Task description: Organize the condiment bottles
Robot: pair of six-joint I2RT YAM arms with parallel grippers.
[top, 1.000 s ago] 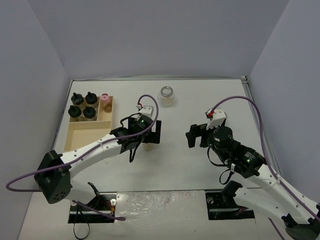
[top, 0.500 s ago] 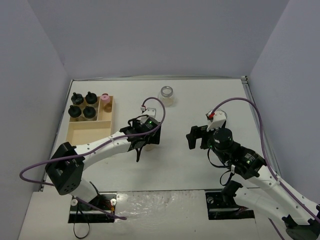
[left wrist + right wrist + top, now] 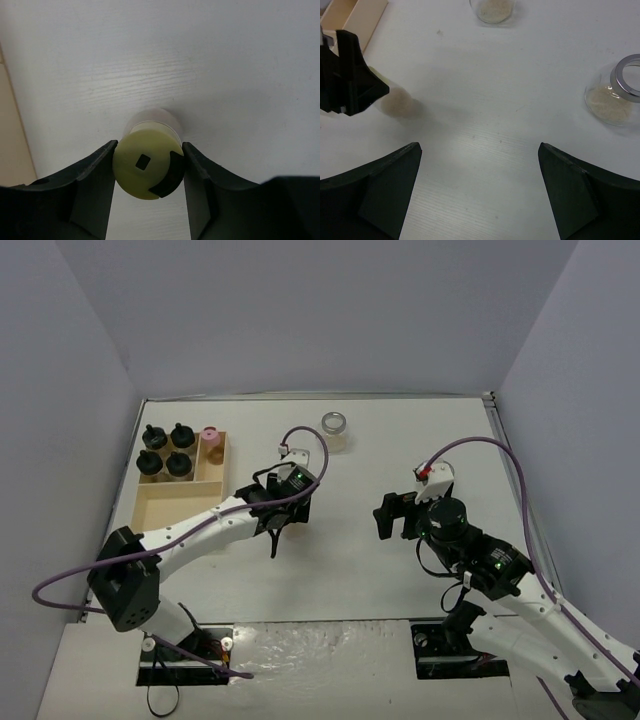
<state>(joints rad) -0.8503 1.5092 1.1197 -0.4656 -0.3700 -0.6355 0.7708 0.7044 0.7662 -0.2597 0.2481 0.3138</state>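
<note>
My left gripper (image 3: 148, 167) is shut on the yellow-green cap of a small clear bottle (image 3: 145, 162) that stands on the white table. In the top view this gripper (image 3: 288, 504) sits mid-table and hides that bottle. My right gripper (image 3: 479, 150) stands open over bare table with nothing between its fingers; from above it (image 3: 393, 513) is right of centre. Several black-capped bottles (image 3: 165, 450) and a pink-capped one (image 3: 210, 437) stand in the wooden tray (image 3: 175, 505). A wide jar with a silvery lid (image 3: 334, 430) stands at the back.
The right wrist view shows two loose wide jars, one at the right edge (image 3: 619, 92) and one at the top (image 3: 492, 9), with the tray's corner (image 3: 355, 17) at top left. Grey walls enclose the table on three sides.
</note>
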